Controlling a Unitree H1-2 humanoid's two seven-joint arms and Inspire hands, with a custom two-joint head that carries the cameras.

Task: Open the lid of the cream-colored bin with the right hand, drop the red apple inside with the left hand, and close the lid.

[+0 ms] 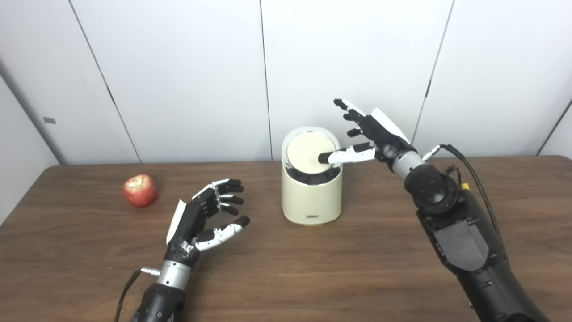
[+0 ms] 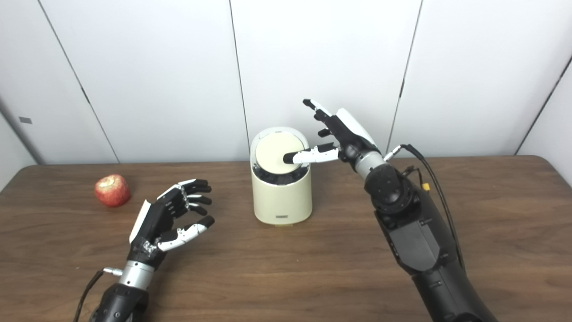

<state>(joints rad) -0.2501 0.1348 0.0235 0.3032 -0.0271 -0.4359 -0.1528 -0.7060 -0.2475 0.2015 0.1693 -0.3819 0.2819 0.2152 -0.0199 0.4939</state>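
My right hand (image 1: 373,134) spread open, thumb tip on the cream bin's (image 1: 311,197) tilted lid (image 1: 308,152), my left hand (image 1: 205,214) open and empty, red apple (image 1: 140,190) well left on the table (image 1: 313,268)

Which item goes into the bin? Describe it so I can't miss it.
On the brown wooden table, look far left of the cream bin, beyond the left robot hand. The red apple sits there alone, the only round red thing in view.
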